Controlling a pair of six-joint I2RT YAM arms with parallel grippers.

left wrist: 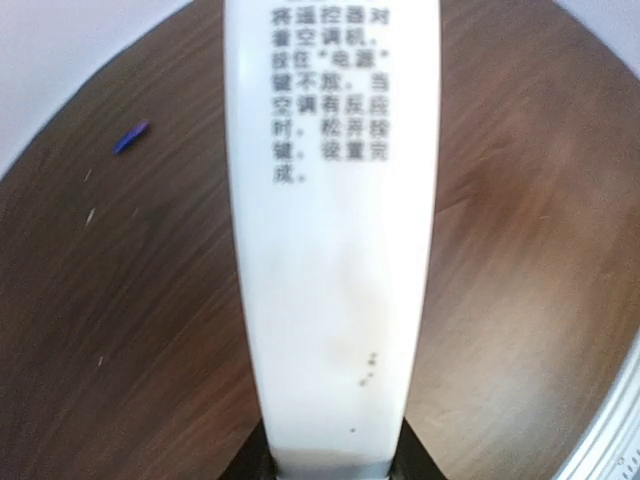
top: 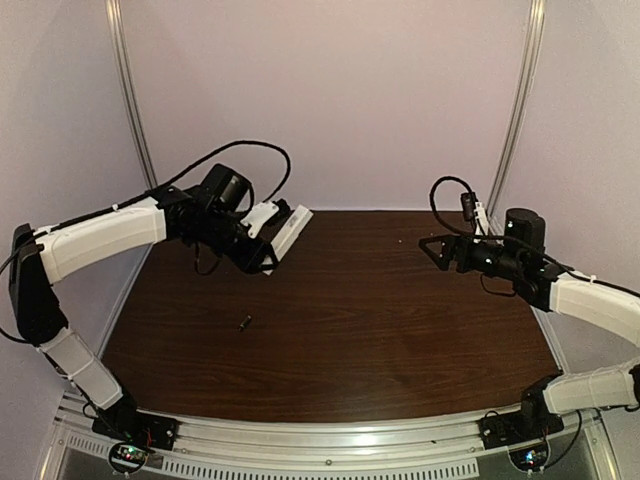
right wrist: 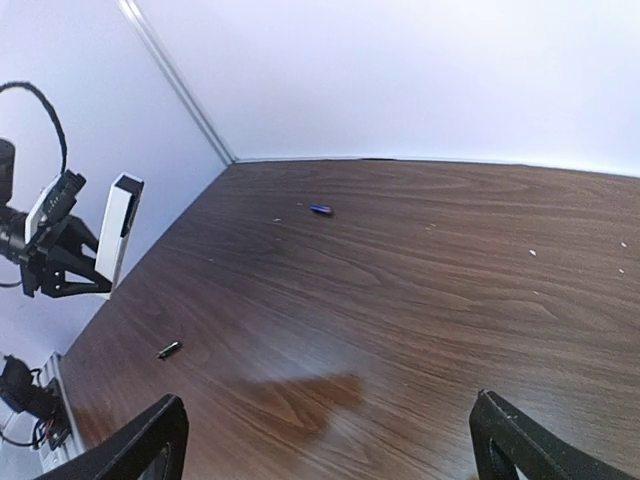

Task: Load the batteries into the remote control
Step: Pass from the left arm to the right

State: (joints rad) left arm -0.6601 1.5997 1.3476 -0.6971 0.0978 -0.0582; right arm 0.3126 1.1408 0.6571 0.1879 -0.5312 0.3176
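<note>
The left gripper (top: 268,256) is clamped on the lower end of the remote control (top: 290,232), holding it off the table (top: 400,340) at the back left. The remote's white face carries black Chinese print, including "遥控器", "空调机" and "电源". Its long axis runs up and away from the fingers, tilted toward the back right. The dark battery (top: 244,322) lies on the wood nearby, the blue battery (right wrist: 320,209) farther back. The right gripper (top: 434,250) hovers with its jaws wide apart, holding nothing

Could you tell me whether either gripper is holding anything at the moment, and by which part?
The left gripper holds the remote control by one end, clear of the table; the right gripper is open and empty.
</note>
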